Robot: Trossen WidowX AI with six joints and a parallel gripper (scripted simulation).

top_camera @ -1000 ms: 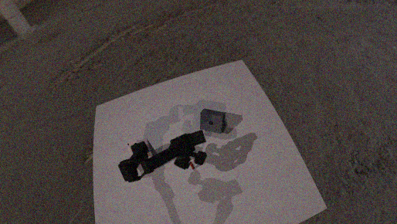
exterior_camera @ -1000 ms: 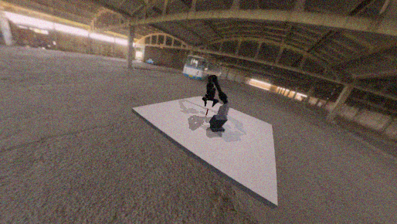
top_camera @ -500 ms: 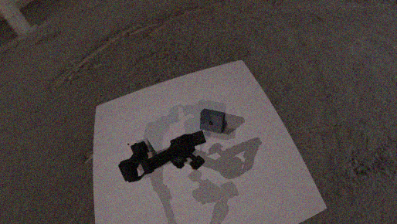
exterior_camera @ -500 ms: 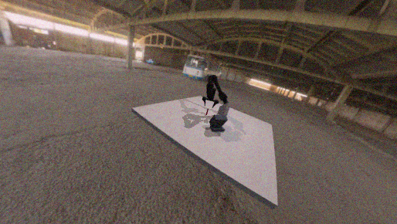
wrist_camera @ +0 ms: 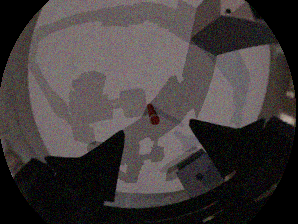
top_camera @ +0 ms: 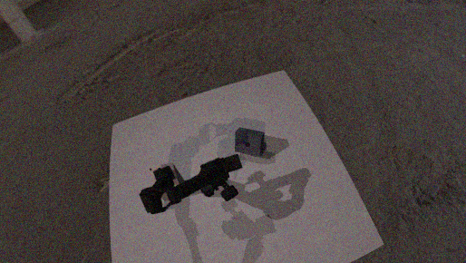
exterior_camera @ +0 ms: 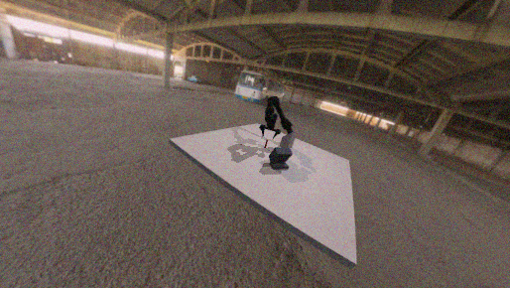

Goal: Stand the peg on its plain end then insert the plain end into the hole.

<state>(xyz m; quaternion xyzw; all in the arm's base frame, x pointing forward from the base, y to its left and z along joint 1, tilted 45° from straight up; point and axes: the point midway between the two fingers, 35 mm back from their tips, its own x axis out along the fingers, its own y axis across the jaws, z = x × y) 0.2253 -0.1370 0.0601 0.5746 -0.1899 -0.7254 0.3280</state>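
Peg looks stood up; picking it again comes next.
Your claw is spread above the peg; centre, lower, then close.

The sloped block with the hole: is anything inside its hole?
The hole in the sloped block looks dark, with no peg sticking out. Its bottom is too dark to see.
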